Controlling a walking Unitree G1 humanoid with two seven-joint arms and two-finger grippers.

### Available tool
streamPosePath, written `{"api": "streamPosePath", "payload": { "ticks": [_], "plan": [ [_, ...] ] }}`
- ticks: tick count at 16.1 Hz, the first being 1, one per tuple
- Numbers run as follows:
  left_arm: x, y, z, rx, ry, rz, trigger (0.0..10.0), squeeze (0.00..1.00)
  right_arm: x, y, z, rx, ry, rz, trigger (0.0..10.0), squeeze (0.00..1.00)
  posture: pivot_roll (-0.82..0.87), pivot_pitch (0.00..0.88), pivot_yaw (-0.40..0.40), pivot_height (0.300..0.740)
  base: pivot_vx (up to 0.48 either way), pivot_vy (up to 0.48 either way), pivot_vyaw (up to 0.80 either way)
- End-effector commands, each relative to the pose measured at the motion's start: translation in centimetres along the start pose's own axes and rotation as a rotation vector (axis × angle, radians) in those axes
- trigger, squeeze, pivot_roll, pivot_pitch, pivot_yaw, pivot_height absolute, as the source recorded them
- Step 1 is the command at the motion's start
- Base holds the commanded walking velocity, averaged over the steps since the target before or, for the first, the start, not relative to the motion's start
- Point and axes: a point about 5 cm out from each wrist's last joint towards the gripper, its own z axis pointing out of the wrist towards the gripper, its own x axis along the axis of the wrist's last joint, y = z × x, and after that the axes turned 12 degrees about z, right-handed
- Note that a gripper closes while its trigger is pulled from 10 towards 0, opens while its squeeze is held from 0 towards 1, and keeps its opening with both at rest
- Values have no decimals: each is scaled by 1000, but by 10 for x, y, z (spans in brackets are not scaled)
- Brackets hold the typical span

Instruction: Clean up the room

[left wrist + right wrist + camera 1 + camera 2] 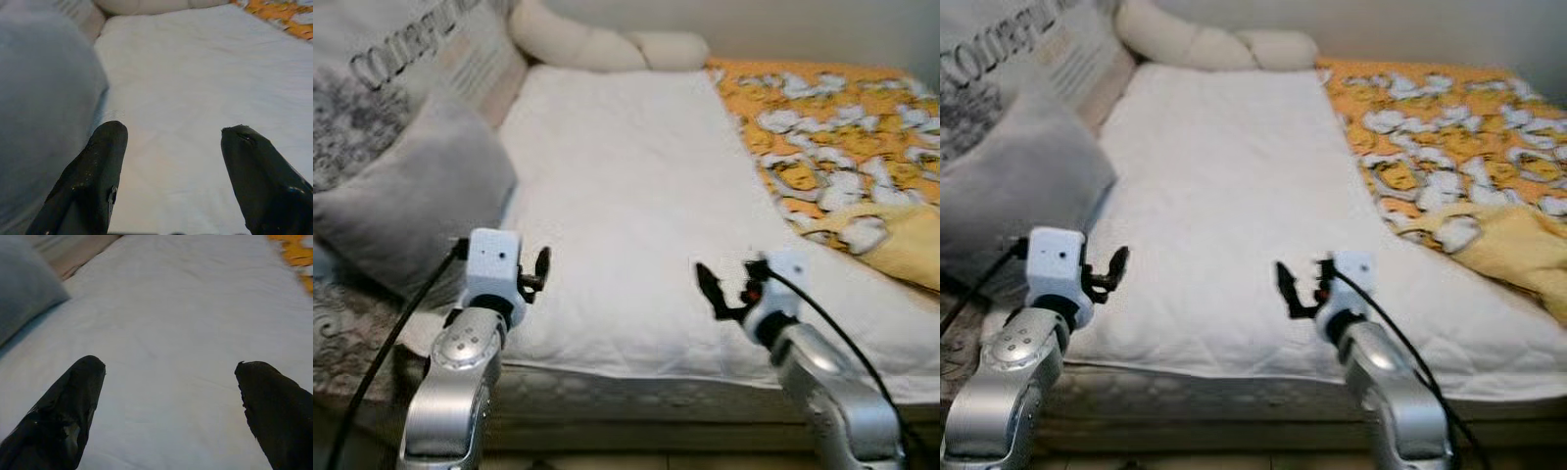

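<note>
Both hands, left (542, 269) and right (709, 287), are hovering spread wide and empty over the bed's (626, 196) near edge. Blanket (832, 147) is lying rumpled along the right edge; soft, light, floppy, so I am judging its near corner best to pinch.

I see a cream bolster (607, 44) along the plain wall (803, 24) at the bed's far end, well beyond both hands, with a printed cushion (382, 73) far-left.
</note>
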Motion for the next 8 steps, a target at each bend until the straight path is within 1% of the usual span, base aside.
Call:
{"api": "streamPosePath", "payload": {
  "ticks": [1, 3, 5, 7, 8],
  "plan": [
    [-4, -6, -4, 20, -25, 12, 10000, 20, 4, -7, 1, 28, 23, -12, 10000, 0, -70, 0, -41, 740, 0, -311, 0],
    [-6, -6, -5, 14, -19, 32, 10000, 8, 3, -7, 1, 9, 32, -5, 10000, 0, -61, 0, -48, 740, 0, -313, 0],
    [-4, -5, -4, 14, -11, 22, 10000, 4, 1, -5, 1, -3, 36, 10, 10000, 0, -53, 0, -51, 740, 0, -326, 0],
    [-5, -3, -5, 3, -14, 46, 10000, 4, 3, -3, 1, -8, 41, 7, 10000, 0, -42, 0, -57, 740, 0, -368, 0],
    [-4, -3, -4, 4, -13, 42, 10000, 8, 3, -3, 1, -8, 41, 1, 10000, 0, -48, 0, -55, 740, 0, -386, 0]
  ]
}}
